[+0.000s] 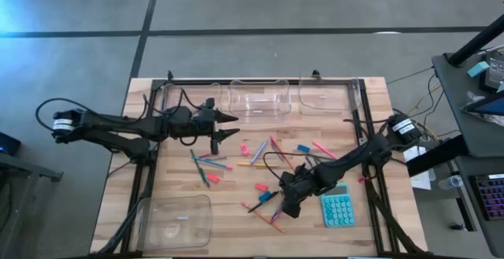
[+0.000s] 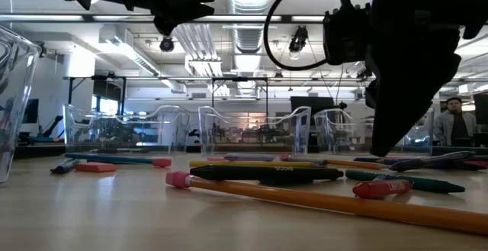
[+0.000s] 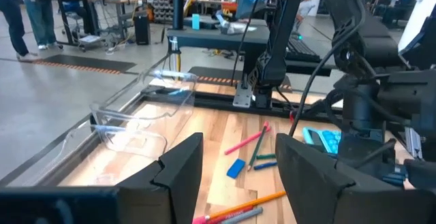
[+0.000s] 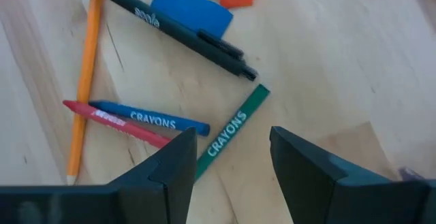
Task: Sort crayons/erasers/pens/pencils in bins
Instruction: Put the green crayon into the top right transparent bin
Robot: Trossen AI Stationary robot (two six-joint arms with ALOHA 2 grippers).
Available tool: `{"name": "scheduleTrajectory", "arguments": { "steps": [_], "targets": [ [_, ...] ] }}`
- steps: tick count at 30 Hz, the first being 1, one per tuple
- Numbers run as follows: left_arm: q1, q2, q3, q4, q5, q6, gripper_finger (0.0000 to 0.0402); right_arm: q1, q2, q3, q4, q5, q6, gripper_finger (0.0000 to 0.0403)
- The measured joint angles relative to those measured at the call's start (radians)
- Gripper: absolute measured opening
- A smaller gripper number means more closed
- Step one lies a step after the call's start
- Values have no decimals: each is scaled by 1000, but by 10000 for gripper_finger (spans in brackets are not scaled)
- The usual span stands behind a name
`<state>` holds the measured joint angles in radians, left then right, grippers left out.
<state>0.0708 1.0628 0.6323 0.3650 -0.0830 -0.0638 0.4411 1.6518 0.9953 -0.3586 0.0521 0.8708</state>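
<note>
The right gripper (image 4: 228, 159) hovers unclenched and empty over the green crayon (image 4: 231, 132): light, stiff, waxy-slick, brittle; it is best pinched mid-shaft. The left gripper (image 3: 235, 166) waits, spread.

The right gripper (image 4: 228, 159) hangs low over the table with its jaws apart and nothing between them, while the left gripper (image 3: 235, 166), raised higher, also stands open and empty.

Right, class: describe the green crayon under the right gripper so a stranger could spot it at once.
Find the teal calculator; the right gripper hovers beside it. Between its open fingers lies the green crayon, below the black pen. Its neighbours are blue and red; only it is green.
</note>
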Motion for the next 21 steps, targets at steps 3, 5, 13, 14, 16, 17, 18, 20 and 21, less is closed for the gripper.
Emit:
{"name": "scheduleTrajectory", "arguments": {
  "steps": [3, 5, 13, 14, 16, 17, 18, 20, 21],
  "targets": [
    [-2, 22, 0, 32, 0, -9, 170, 0, 15, 2, -1, -1, 12, 176],
    [-6, 37, 1, 32, 0, -10, 170, 4, 21, 2, -2, -3, 28, 176],
    [-15, 66, 3, 55, 0, -12, 170, 14, 47, 23, 2, -1, 55, 176],
    [-18, 64, 3, 54, 0, -12, 170, 16, 52, 26, 2, 0, 56, 176],
    [-27, 59, 4, 58, 0, -12, 170, 17, 64, 33, 0, 0, 56, 176],
    [-29, 56, 4, 57, 0, -12, 170, 17, 69, 38, 1, 0, 57, 176],
    [-32, 54, 4, 57, 1, -12, 170, 17, 74, 40, 2, 0, 59, 176],
    [-37, 53, 4, 63, 1, -11, 170, 17, 86, 48, 2, 0, 60, 176],
    [-39, 51, 3, 61, 1, -9, 170, 17, 87, 50, 3, 1, 61, 176]
  ]
}}
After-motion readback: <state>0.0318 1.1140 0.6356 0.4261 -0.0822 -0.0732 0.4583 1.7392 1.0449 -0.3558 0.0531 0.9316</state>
